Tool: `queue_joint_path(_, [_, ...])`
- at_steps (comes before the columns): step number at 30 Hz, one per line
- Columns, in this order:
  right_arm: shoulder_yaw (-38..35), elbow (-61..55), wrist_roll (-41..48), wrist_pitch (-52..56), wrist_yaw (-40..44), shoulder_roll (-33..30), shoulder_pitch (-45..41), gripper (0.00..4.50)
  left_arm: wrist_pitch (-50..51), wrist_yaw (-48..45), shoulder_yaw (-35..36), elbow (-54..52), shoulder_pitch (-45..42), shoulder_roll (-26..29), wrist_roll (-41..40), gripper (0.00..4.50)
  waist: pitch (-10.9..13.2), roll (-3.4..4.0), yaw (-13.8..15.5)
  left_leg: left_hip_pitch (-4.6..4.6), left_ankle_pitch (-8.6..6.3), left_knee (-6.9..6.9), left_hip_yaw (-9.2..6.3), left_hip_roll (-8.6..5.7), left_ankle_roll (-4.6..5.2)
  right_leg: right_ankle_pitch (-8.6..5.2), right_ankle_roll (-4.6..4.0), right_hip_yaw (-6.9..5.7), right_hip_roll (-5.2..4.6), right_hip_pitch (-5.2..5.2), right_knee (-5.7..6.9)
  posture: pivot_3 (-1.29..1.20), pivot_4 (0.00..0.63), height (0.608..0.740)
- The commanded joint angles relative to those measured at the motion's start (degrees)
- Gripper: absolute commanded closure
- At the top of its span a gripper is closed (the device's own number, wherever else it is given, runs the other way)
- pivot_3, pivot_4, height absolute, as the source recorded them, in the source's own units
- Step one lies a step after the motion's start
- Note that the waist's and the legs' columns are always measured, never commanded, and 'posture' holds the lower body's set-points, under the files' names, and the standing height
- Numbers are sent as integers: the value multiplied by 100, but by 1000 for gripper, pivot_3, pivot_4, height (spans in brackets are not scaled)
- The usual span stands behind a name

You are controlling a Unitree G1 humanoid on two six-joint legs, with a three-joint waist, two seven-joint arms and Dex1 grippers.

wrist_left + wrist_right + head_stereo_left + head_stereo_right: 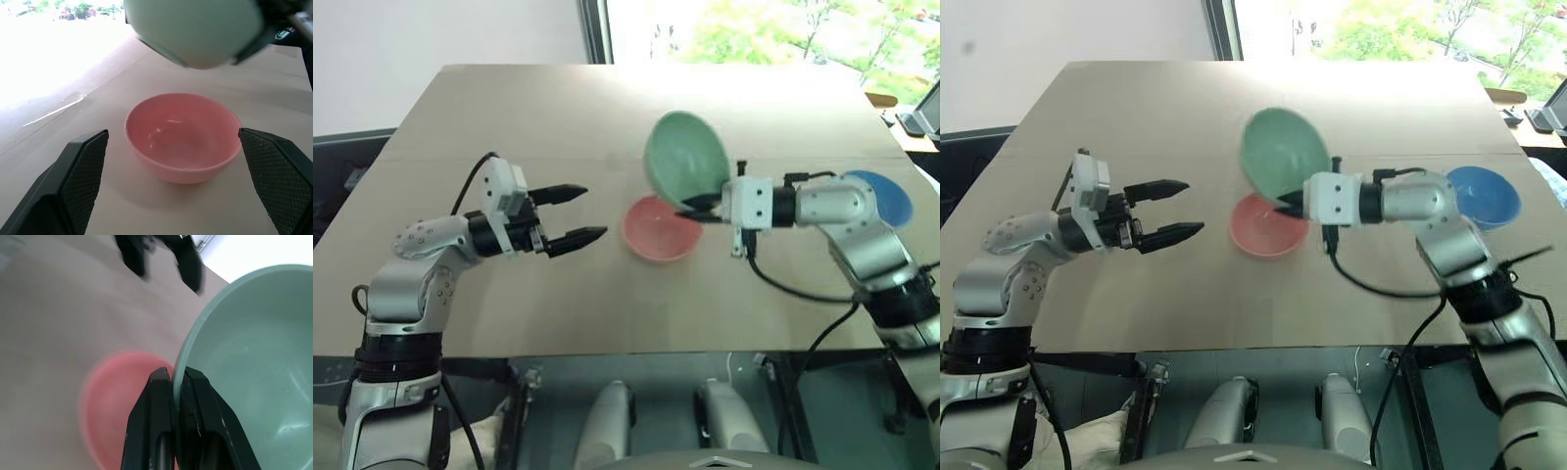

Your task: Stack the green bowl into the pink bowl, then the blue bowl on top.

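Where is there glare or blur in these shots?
Left wrist view: daylight washes out the table beyond the sharp pink bowl. Right wrist view: the pink bowl, table and left tool are smeared, the green bowl crisp. Eye views: the window is overexposed.

- The right gripper (1291,207) pinches the rim of the green bowl (1283,152), which is held tilted above the table (1136,108); its fingers are closed on the rim
- The pink bowl (1263,227) sits upright just below it
- The blue bowl (1484,196) rests beyond the right arm
- The left gripper (1175,209) hovers left of the pink bowl, fingers spread, nothing between them
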Motion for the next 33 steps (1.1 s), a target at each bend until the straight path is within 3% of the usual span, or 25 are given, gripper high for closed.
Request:
queue_joint_path(1, [164,-176,-348,617,-247,77,97,3591,-208,-244,-10,33,-135,59,-17,0,0,0,13,0,0,1,2,-2,0,0,0,1,-1,0,0,0,150,740])
queue_joint_path(3, [128,-16,-574,610,-442,132,109,2943,-183,-317,-15,30,-186,72,-69,0,0,0,56,-1,0,6,3,-3,0,1,1,1,0,1,1,0,150,740])
queue_joint_path(7, [-206,28,-936,580,-862,36,234,1161,-85,-473,-28,-13,-227,65,-197,0,0,0,91,-5,0,4,0,-2,0,0,1,-3,0,-2,-1,0,150,740])
queue_joint_path(9, [-555,-241,-755,869,-935,-42,416,529,-77,-545,-74,-55,-221,44,-217,0,0,0,94,-9,0,3,-1,-3,-1,0,0,-4,-1,-2,-5,0,150,740])
queue_joint_path(18, [-2758,-1631,338,2658,-1354,-387,1576,529,-93,-627,-237,-26,-332,-113,-210,0,0,0,100,-8,0,0,-1,-2,0,0,1,-4,-2,0,-7,0,150,740])
queue_joint_path(23, [-3373,-2363,1119,3495,-1654,-235,1918,529,-110,-672,-348,144,-546,-180,-179,0,0,0,74,-6,0,-1,0,-1,0,0,1,-3,1,1,-6,0,150,740])
queue_joint_path(26, [-3665,-1735,582,3449,-2161,-446,2056,529,-51,-693,-388,136,-648,-221,-225,0,-1,-2,72,-3,0,-1,5,1,0,0,1,2,4,1,-4,0,150,740])
queue_joint_path(33, [-4142,1910,-329,1959,-2619,-1080,2559,529,-254,-1477,-616,-371,-595,-70,-371,0,-4,-7,149,-7,0,-2,11,-7,1,0,1,2,-5,7,-17,0,150,740])
